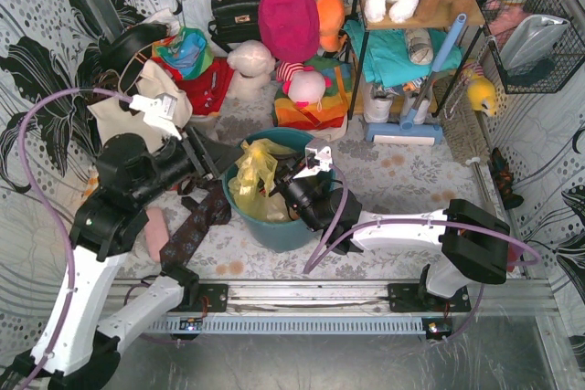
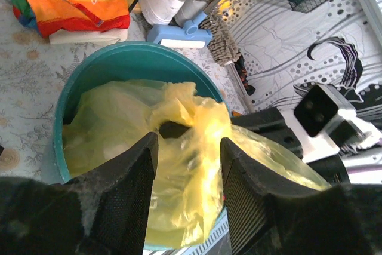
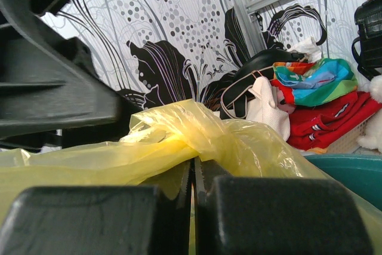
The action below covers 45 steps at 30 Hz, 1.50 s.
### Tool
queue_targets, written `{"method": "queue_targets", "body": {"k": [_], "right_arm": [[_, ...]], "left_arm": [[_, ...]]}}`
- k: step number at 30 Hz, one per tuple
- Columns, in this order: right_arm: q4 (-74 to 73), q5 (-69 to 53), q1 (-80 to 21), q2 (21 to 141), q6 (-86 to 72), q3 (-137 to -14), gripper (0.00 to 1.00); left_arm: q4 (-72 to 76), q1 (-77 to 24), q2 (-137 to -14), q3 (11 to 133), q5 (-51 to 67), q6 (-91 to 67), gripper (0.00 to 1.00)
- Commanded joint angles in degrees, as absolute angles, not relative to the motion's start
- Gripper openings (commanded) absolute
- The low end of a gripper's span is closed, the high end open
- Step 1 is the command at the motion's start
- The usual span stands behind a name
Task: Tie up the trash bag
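Observation:
The trash bag (image 1: pixel 253 169) is thin yellow-green plastic, bunched up at the left side of the teal bin (image 1: pixel 274 230). My left gripper (image 1: pixel 228 169) reaches in from the left. In its wrist view the left gripper (image 2: pixel 188 143) is open, with a twisted fold of the trash bag (image 2: pixel 191 108) standing loose between the fingers and not pinched. My right gripper (image 1: pixel 281 182) comes in over the bin from the right. Up close, the right gripper (image 3: pixel 192 168) is shut on a gathered strand of the trash bag (image 3: pixel 197 126).
The bin rim (image 2: pixel 83 82) shows around the bag. Behind the bin are a white tote bag (image 1: pixel 137 111), red and rainbow bags, plush toys and a shelf (image 1: pixel 402 52). A dark patterned cloth (image 1: pixel 196 226) lies left of the bin. The left arm's body (image 3: pixel 54 88) fills the right wrist view's left.

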<state>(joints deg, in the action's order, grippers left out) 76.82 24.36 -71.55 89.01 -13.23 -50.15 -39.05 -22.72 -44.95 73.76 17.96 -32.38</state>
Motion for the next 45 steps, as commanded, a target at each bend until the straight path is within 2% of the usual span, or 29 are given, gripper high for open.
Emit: {"method": "queue_targets", "body": {"k": [1, 9, 15, 24, 32, 36, 42, 45], "right_arm": [[78.94, 23.43, -71.72, 88.86, -14.41, -51.76, 0.00], [78.82, 23.38, -71.72, 89.32, -14.77, -52.11, 0.00], [78.92, 23.38, -71.72, 89.73, -15.20, -52.12, 0.00], [78.88, 23.38, -71.72, 89.82, -15.17, -52.21, 0.01], [79.00, 23.38, -71.72, 89.56, -15.12, -51.94, 0.01], [78.67, 23.38, -71.72, 89.03, -15.35, -51.58, 0.01], [75.86, 23.75, -71.72, 86.69, -17.86, -50.27, 0.17], [73.78, 23.82, -71.72, 85.01, -19.59, -49.37, 0.20]], "left_arm": [[-34.11, -22.48, -46.97, 72.96, 14.44, -36.76, 0.54], [-32.30, -22.47, -48.45, 71.90, 13.04, -38.46, 0.57], [-30.38, -22.48, -48.45, 70.12, 15.01, -38.56, 0.55], [-28.57, -22.50, -48.47, 69.22, 18.08, -38.38, 0.39], [-23.77, -22.50, -48.21, 67.79, 23.67, -39.91, 0.00], [-23.21, -22.46, -47.69, 67.68, 22.93, -39.71, 0.00], [-23.73, -22.50, -46.81, 67.42, 20.33, -38.94, 0.00], [-23.74, -22.50, -46.75, 67.38, 19.99, -38.85, 0.00]]}}
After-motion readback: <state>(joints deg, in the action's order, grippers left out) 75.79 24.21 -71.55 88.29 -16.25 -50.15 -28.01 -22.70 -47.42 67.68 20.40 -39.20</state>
